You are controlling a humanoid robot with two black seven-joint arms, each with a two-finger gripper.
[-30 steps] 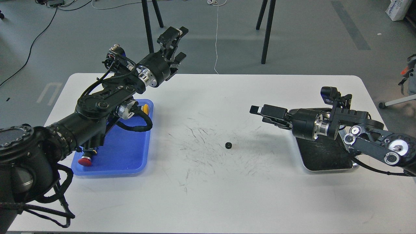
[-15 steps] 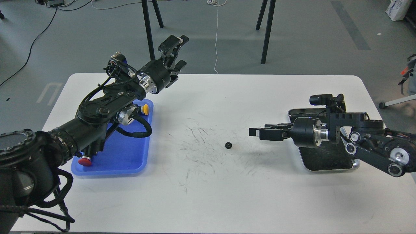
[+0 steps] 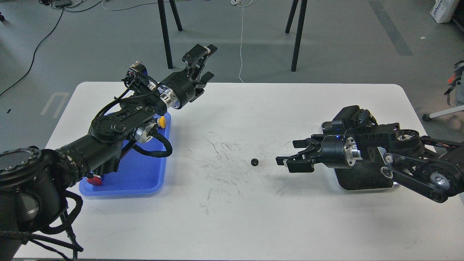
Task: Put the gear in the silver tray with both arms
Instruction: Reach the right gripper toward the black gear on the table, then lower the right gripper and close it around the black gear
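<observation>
A blue plastic tray (image 3: pixel 145 177) holding a yellow piece (image 3: pixel 162 121) and a red piece (image 3: pixel 95 179) sits on the scuffed white table (image 3: pixel 224 217).

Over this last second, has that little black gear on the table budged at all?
No. The gear sits at the same spot among the scratch marks on the white table; only the right gripper has come down nearer to it.

The right arm (image 3: pixel 398 152) is covering most of the silver tray (image 3: pixel 357 185), the left arm (image 3: pixel 108 137) is hiding part of the blue tray (image 3: pixel 145 181), and the gear (image 3: pixel 255 162) is showing too small for its teeth to be told
</observation>
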